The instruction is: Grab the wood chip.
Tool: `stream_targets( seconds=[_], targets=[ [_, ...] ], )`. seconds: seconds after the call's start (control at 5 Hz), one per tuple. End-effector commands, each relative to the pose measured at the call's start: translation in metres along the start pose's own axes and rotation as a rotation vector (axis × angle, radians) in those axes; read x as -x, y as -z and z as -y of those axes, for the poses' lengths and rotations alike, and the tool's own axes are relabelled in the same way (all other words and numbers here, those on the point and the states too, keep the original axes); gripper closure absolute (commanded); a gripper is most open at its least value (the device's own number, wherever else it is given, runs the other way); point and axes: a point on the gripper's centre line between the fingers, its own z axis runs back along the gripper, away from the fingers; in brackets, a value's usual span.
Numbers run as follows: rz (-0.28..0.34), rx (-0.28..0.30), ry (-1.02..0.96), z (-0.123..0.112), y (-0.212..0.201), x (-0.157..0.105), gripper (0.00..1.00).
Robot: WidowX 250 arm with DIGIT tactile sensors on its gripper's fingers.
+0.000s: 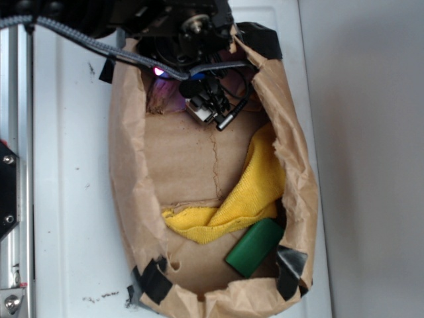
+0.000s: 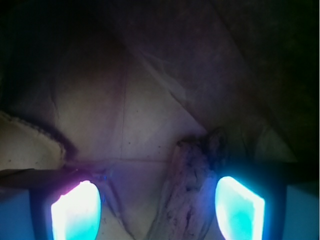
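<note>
White counter (image 1: 73,165), brown paper bag (image 1: 126,192): spread fingers (image 2: 237,207) straddle the wood chip (image 2: 192,190) lying at six o'clock in the wrist view, nearer the right pad — better to centre, sink lower, then squeeze gently.

Gripper (image 2: 157,210) lowered, fingers (image 2: 75,212) spread apart (pads glowing).

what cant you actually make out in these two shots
- Wood chip: its lower end is cut off by the wrist view's bottom edge; in the exterior view the arm hides it.
- Gripper: glare from the glowing fingers blurs any contact with the chip.
</note>
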Motion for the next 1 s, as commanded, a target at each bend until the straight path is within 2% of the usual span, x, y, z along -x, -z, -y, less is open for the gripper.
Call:
stream_targets(
  seconds=[0.0, 0.2, 0.8],
  targets=[
    [0.055, 0.012, -0.072, -0.0225, -0.0097, -0.0104, 1.00],
    [0.092, 0.017, -0.059, -0.0224, -0.0094, -0.0137, 1.00],
    [0.150, 0.031, -0.057, -0.0208, -0.0087, -0.0166, 1.00]
  ],
)
